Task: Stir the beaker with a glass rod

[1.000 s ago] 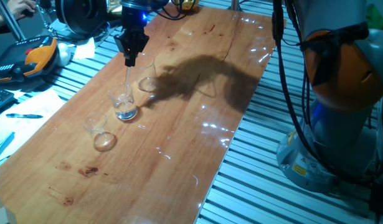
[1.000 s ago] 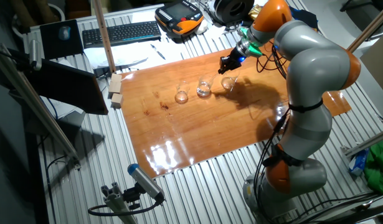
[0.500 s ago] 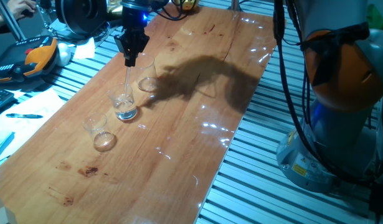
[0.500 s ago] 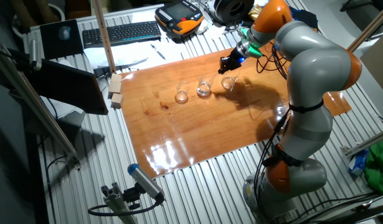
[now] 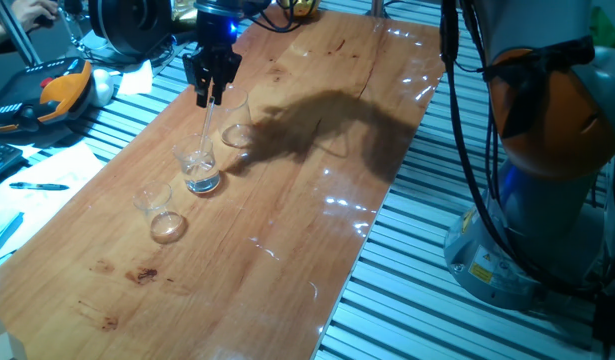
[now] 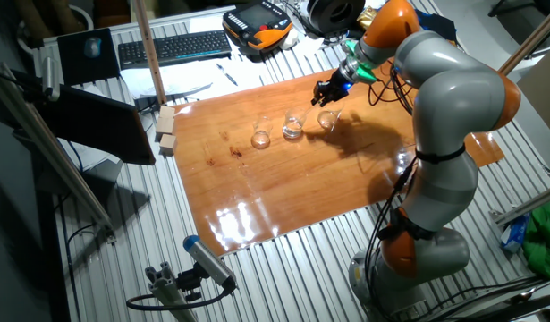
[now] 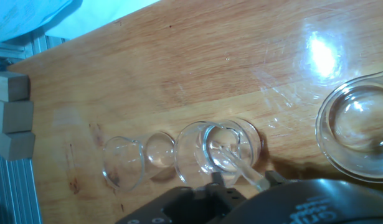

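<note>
Three clear beakers stand in a row on the wooden table [image 5: 317, 200]. The beaker [image 5: 199, 166] is the middle one, with a glinting base; it also shows in the other fixed view [image 6: 293, 126] and the hand view [image 7: 220, 148]. My gripper [image 5: 208, 92] [image 6: 327, 92] [image 7: 243, 181] hangs above it, part open at the top of the glass rod [image 5: 204, 135]. The rod [image 7: 240, 164] slants down, and its lower end is inside the beaker near the base.
A smaller beaker [image 5: 159, 211] [image 7: 124, 162] stands on one side of the middle one and a taller, wider beaker [image 5: 235, 120] [image 7: 358, 132] close on the other. Wooden blocks [image 7: 12, 115] [image 6: 166, 129] lie at the table's edge. A keyboard [image 6: 172, 46] and a pendant [image 5: 63, 90] lie beyond the table.
My gripper has opened partway at the rod's top, so the rod leans a little differently in the beaker. The beakers have not moved.
</note>
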Tool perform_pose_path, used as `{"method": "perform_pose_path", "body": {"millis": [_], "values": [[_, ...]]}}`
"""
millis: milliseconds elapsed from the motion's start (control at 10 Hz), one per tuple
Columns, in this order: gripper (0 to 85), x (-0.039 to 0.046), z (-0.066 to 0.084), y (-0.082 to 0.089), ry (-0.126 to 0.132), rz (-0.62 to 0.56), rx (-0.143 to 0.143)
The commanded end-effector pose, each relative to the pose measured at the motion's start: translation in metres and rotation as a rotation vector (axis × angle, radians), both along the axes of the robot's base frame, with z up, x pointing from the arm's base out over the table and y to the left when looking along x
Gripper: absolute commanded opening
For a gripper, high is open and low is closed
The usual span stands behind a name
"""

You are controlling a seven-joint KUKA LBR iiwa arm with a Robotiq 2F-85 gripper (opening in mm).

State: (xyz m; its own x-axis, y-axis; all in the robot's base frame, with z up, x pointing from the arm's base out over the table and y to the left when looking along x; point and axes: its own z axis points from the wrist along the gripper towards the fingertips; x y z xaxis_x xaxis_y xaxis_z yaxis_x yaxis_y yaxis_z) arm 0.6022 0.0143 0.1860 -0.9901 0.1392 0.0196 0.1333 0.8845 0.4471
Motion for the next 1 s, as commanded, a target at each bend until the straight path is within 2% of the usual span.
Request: {"method": "perform_pose_path", "body": {"millis": [0,400,600,700,800,900], "values": [[51.0,0.0001,0.001,0.000,-0.002,0.004,-0.010],[51.0,0.0005,0.005,-0.002,-0.011,0.017,-0.046],[51.0,0.0022,0.016,-0.002,-0.014,0.035,-0.092],[34.0,0.0033,0.022,-0.002,-0.013,0.044,-0.116],[34.0,0.0040,0.029,-0.001,-0.014,0.060,-0.150],[17.0,0.0050,0.038,0.000,-0.010,0.083,-0.179]]}}
